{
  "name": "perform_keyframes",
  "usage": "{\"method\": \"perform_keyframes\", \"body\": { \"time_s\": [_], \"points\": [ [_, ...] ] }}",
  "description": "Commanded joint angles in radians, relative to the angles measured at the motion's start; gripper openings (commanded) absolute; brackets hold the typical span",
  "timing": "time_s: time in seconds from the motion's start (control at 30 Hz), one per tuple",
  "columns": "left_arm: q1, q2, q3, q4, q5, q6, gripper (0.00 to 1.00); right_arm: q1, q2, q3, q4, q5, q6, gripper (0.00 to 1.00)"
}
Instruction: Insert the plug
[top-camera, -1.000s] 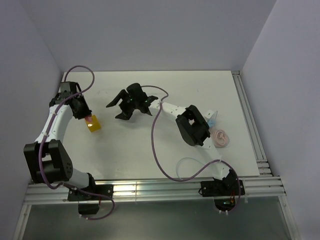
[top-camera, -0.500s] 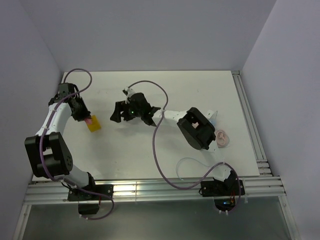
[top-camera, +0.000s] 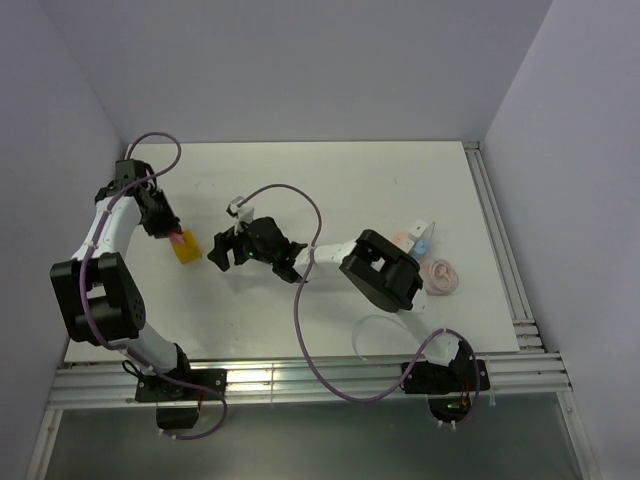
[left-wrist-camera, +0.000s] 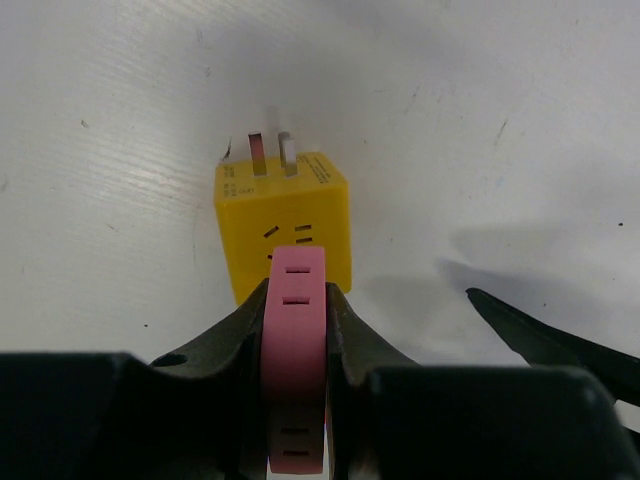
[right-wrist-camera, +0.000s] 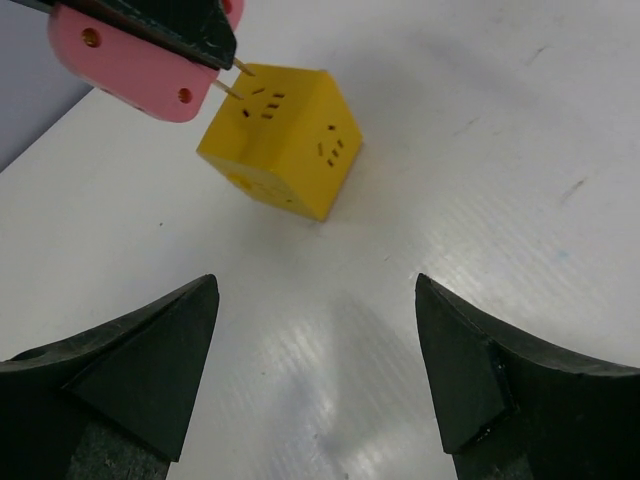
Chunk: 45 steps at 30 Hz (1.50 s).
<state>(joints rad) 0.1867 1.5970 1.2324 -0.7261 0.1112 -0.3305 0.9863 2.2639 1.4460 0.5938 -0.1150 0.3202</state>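
We've got the pink plug (left-wrist-camera: 293, 340) pinched in the left gripper (left-wrist-camera: 295, 300), prongs pointing at the yellow cube (left-wrist-camera: 285, 215) just ahead; the right gripper (right-wrist-camera: 315, 290) gapes empty.

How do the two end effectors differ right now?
The left end effector is clamped on a pink plug; the right end effector is open and empty. The left holds its plug's prongs at the yellow cube; the right sits apart from it. Both face that cube.

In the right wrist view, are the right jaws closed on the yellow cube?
No, the right jaws stand wide apart, and the yellow cube lies untouched beyond them.
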Motion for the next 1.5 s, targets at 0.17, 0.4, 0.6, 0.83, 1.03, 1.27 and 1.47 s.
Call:
{"method": "perform_keyframes", "body": {
  "time_s": [0.17,0.4,0.6,0.83,1.03,1.27,1.47],
  "points": [
    [0.008,0.072,0.130,-0.073,0.041,0.054,0.00,-0.015,-0.009,0.001,0.103,0.043,0.008,0.86],
    [0.008,0.098,0.165,-0.119,0.035,0.065,0.00,-0.029,-0.007,-0.006,0.116,0.023,0.039,0.85],
    [0.008,0.110,0.168,-0.127,0.018,0.053,0.00,-0.037,-0.009,-0.019,0.135,0.012,0.051,0.84],
    [0.007,0.112,0.156,-0.108,0.008,0.050,0.00,-0.040,-0.006,-0.029,0.149,0.008,0.060,0.84],
    [0.007,0.107,0.141,-0.087,0.019,0.047,0.00,-0.043,-0.009,-0.033,0.158,-0.002,0.071,0.83],
    [0.000,0.118,0.144,-0.084,0.015,0.045,0.00,-0.043,-0.014,-0.038,0.164,-0.006,0.072,0.83],
    [-0.010,0.126,0.124,-0.070,-0.004,0.044,0.00,-0.044,-0.014,-0.042,0.170,-0.009,0.079,0.83]
  ]
}}
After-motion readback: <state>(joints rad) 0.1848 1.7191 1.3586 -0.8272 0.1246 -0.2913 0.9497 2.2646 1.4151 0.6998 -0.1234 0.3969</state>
